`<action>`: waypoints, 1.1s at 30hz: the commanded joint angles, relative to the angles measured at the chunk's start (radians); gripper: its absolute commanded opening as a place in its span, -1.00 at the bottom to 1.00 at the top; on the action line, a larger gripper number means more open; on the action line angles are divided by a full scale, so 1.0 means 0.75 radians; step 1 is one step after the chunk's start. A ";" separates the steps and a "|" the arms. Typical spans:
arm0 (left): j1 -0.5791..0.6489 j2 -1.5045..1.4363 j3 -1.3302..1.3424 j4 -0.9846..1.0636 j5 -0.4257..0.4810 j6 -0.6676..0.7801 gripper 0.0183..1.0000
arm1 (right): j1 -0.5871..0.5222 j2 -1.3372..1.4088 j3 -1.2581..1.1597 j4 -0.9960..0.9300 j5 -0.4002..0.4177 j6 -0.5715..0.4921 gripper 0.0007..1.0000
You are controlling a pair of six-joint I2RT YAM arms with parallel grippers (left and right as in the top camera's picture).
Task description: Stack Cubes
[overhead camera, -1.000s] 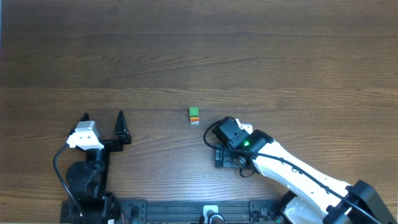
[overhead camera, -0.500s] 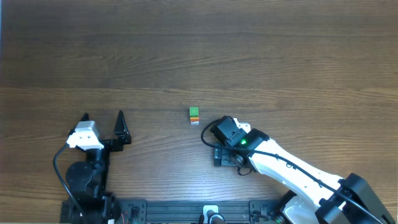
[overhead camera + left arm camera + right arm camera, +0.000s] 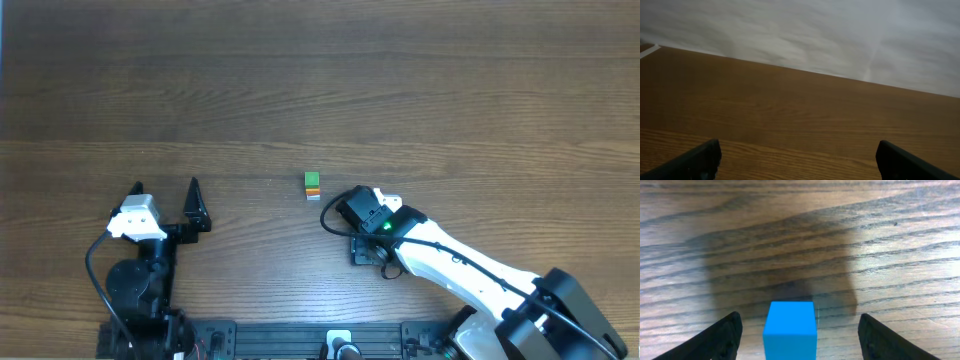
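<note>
A blue cube [image 3: 790,329] rests on the wooden table between the spread fingers of my right gripper [image 3: 798,324], which is open and points down at it. From above, the right gripper [image 3: 345,214] hovers just right of and nearer than a small stack [image 3: 313,185] with a green cube on top and orange and pale layers beneath. The arm hides the blue cube in that view. My left gripper [image 3: 166,193] stands open near its base at the left, with nothing between its fingers [image 3: 700,159].
The wooden table [image 3: 320,90] stretches bare beyond the stack and to both sides. A pale wall [image 3: 805,35] rises behind the table's far edge in the left wrist view.
The right arm's wrist has crept slightly left and up the picture, toward the stack. The left arm and the stack have not moved.
</note>
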 commanded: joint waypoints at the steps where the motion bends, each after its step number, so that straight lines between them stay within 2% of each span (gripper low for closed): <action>1: 0.006 -0.006 -0.009 0.003 0.018 0.020 1.00 | -0.007 0.039 -0.007 0.010 0.032 -0.009 0.41; 7: 0.006 -0.006 -0.009 0.003 0.018 0.020 1.00 | -0.007 0.038 -0.006 0.011 0.032 -0.010 0.28; 15: 0.006 -0.006 -0.009 0.003 0.018 0.020 1.00 | -0.007 0.038 -0.006 0.014 0.031 -0.010 -0.10; 26: 0.006 -0.006 -0.009 0.003 0.018 0.020 1.00 | 0.019 0.038 -0.006 0.053 0.024 -0.009 -0.20; 29: 0.006 -0.006 -0.009 0.003 0.018 0.020 1.00 | 0.019 0.038 -0.006 0.054 0.022 -0.009 -0.32; 33: 0.006 -0.006 -0.009 0.003 0.018 0.020 1.00 | 0.019 0.038 -0.006 0.053 0.015 -0.009 -0.35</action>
